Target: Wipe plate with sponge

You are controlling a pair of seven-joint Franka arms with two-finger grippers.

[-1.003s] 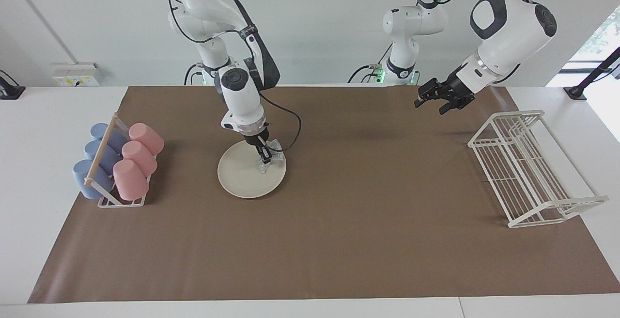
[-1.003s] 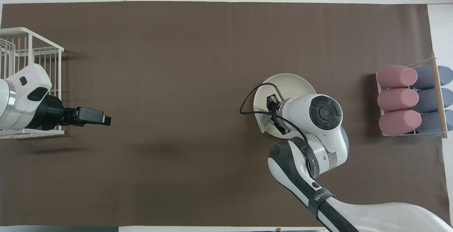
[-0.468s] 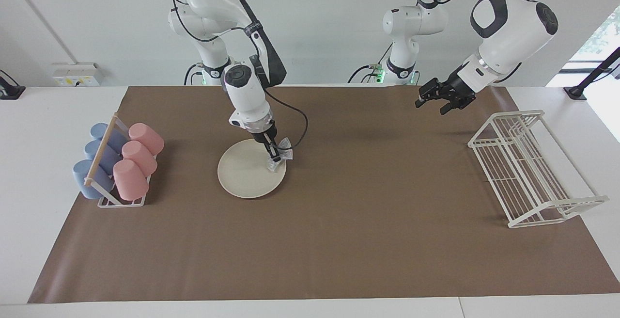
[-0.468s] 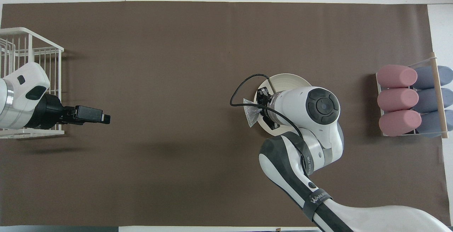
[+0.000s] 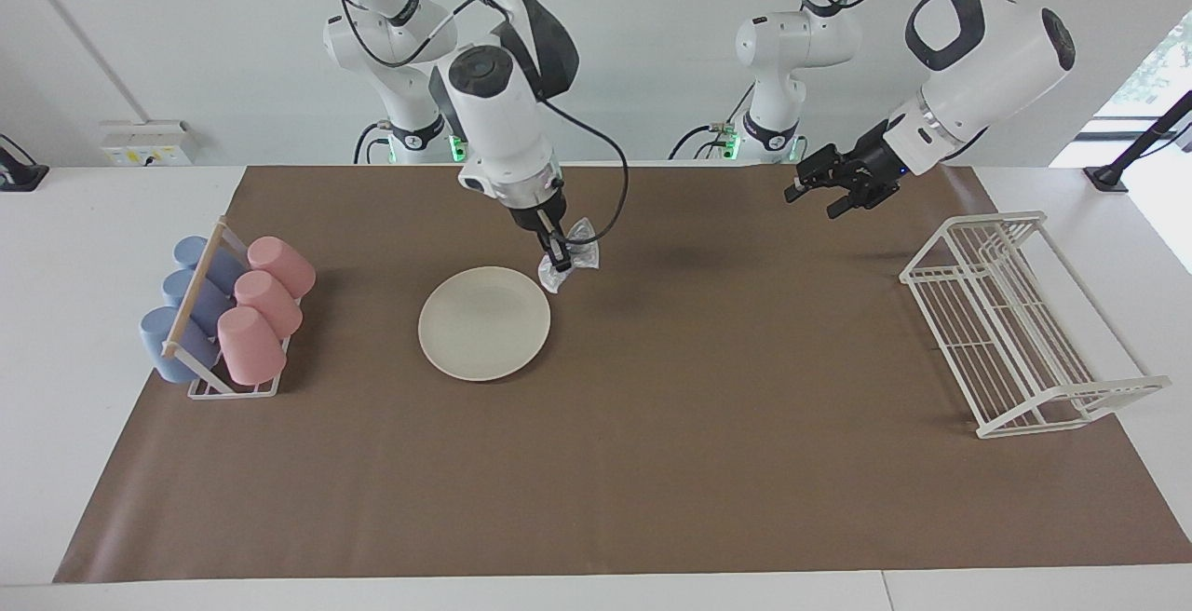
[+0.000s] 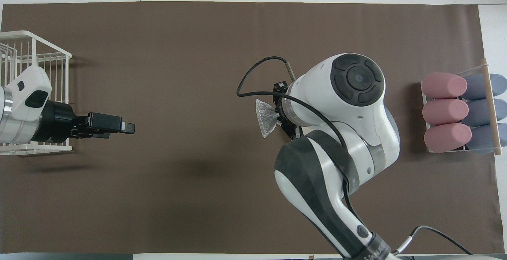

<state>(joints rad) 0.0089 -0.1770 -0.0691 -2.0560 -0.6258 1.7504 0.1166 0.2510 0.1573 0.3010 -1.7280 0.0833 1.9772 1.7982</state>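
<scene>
The left tool is waiting, fingers spread, over the counter's mat near the wire rack. The right tool is pinching the sponge above the mat beside the plate; it is lifting away from the plate.

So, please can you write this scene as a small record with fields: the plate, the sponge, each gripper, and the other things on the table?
plate: flat on the brown mat, nothing on it
sponge: held in the air, off the plate
right gripper: shut on the sponge, raised over the mat beside the plate
left gripper: open, empty, waiting over the mat
cup rack: pink and blue cups
wire rack: white, empty
</scene>
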